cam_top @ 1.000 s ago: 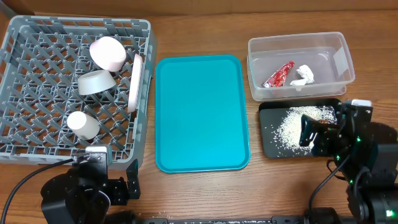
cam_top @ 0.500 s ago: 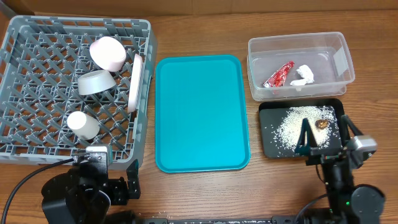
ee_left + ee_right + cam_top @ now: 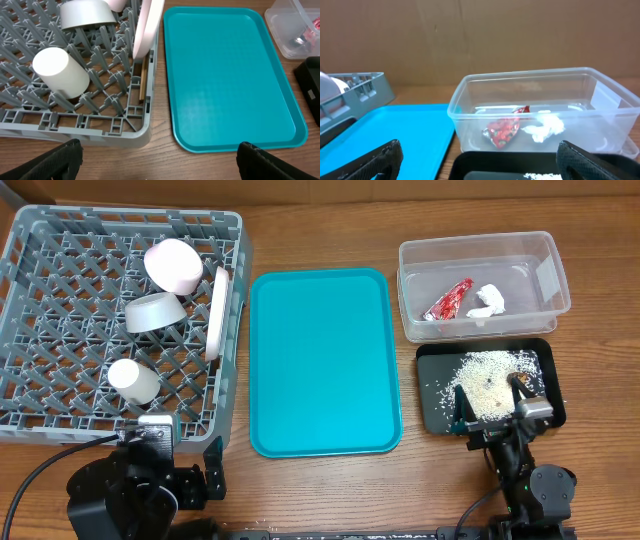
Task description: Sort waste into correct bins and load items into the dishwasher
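The grey dishwasher rack (image 3: pixel 60 330) at the left holds a pink bowl (image 3: pixel 172 264), a grey bowl (image 3: pixel 153 311), an upright plate (image 3: pixel 218 310), a white cup (image 3: pixel 133 380) and chopsticks (image 3: pixel 142 85). The clear tub (image 3: pixel 545 280) contains the red wrapper (image 3: pixel 448 299) and white tissue (image 3: pixel 487 300). Rice (image 3: pixel 485 372) lies in the black tray (image 3: pixel 432 405). My right gripper (image 3: pixel 490 402) hangs open over that tray's near part, empty. My left gripper (image 3: pixel 157 152) stands open and empty above bare wood, in front of the rack's near right corner.
A large teal tray (image 3: pixel 325 360) lies between the rack and the two bins. The left arm's base (image 3: pixel 125 490) sits at the table's front edge. A brown cardboard wall (image 3: pixel 480 35) rises behind the table in the right wrist view.
The right arm has swung left and back toward the table's front, its open gripper now over the black tray's near part. The left arm has not moved.
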